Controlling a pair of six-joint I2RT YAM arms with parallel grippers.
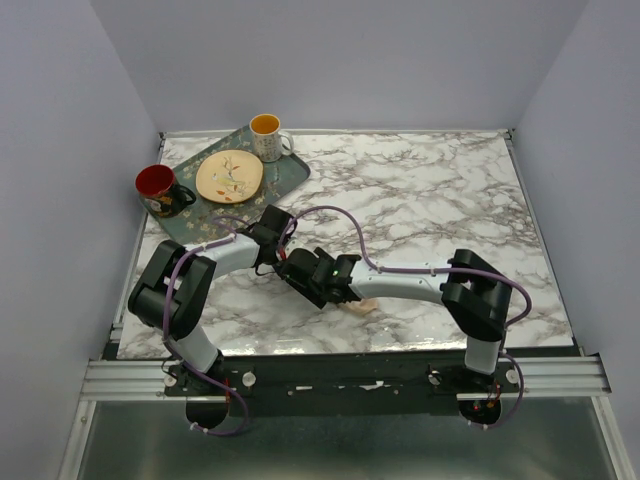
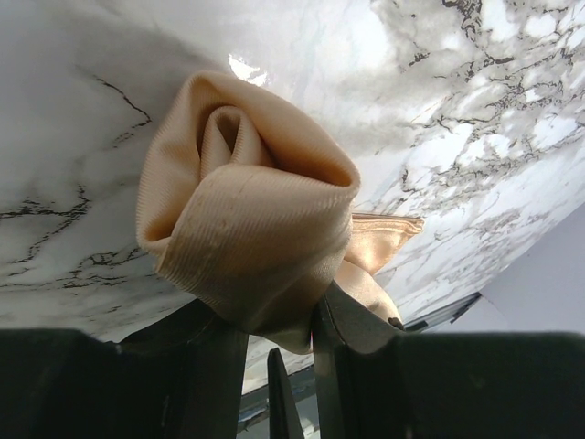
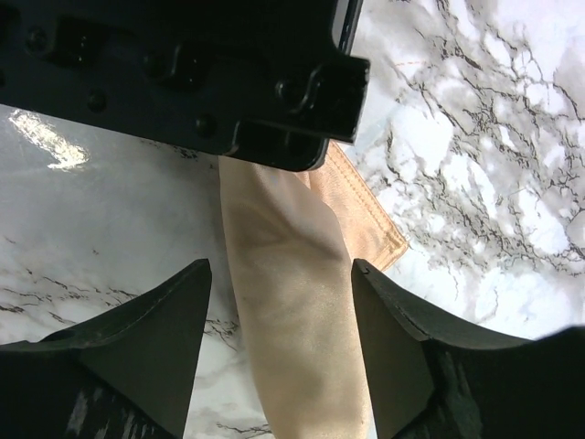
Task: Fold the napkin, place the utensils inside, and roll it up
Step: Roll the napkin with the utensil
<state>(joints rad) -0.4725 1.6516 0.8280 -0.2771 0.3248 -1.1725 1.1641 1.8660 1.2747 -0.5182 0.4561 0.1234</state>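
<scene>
A white marble-patterned table (image 1: 420, 190) sits between pale walls; a tray (image 1: 290, 180) at its far left corner carries a floral plate (image 1: 230, 175) and two mugs (image 1: 266, 135), well apart from the work. Both arms meet near the front middle of the table, where the napkin (image 2: 247, 210) lies. It is already wound into a thick roll, its spiral end facing the left wrist camera and a flat corner of cloth trailing beside it. The left hand (image 2: 279, 320) pinches that roll at one end, fingers (image 2: 219, 366) pressed into the cloth; the right hand (image 3: 281, 265) is spread, its tips standing either side of the roll without clearly touching it. No utensils show in any view; whether they are inside the roll cannot be told. By the look of it, folding and rolling are largely done; what seems left is tidying the loose corner and letting go.
</scene>
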